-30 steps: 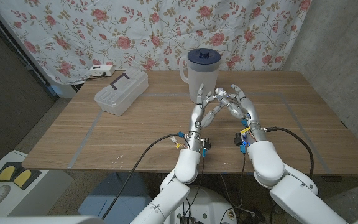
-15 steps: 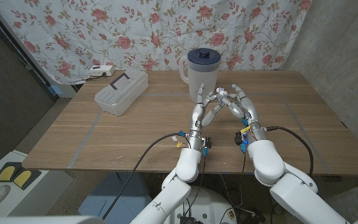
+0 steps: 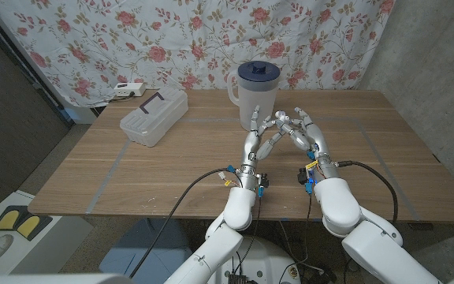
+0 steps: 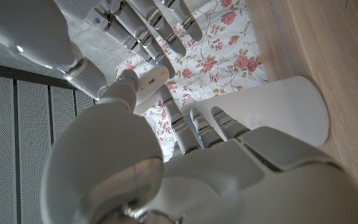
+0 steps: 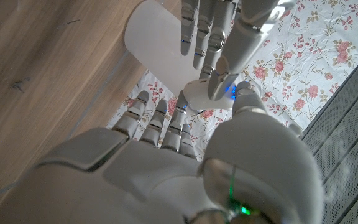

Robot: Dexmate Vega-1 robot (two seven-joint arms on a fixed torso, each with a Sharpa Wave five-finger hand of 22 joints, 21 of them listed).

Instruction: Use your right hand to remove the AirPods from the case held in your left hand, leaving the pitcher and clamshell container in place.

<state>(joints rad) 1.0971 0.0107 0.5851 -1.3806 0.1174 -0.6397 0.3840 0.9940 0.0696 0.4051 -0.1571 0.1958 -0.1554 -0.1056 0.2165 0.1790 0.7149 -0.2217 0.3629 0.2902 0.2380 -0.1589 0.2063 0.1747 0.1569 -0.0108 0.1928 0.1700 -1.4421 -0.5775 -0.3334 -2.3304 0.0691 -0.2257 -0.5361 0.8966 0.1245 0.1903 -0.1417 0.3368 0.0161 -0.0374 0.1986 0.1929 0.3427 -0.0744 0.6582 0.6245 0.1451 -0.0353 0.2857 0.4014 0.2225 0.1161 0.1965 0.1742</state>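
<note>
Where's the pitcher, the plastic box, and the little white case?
pitcher [image 3: 256, 99], head view, on its clear body.
clamshell container [image 3: 154, 117], head view, on its lid.
AirPods case [image 4: 151, 84], left wrist view, on its white side.

The pitcher [image 3: 254, 101] is translucent white with a dark blue lid, and the clamshell container [image 3: 154, 116] is clear and whitish with a black angular mark on top. The table [image 3: 156, 170] is light brown wood with faint pale lines crossing it, and behind it hangs a white curtain [image 3: 172, 39] printed with pink roses and green leaves. Both the left hand [image 3: 256, 139] and the right hand [image 3: 306, 134] are silver-white, and the small case [image 4: 151, 83] between them is plain white.
</note>
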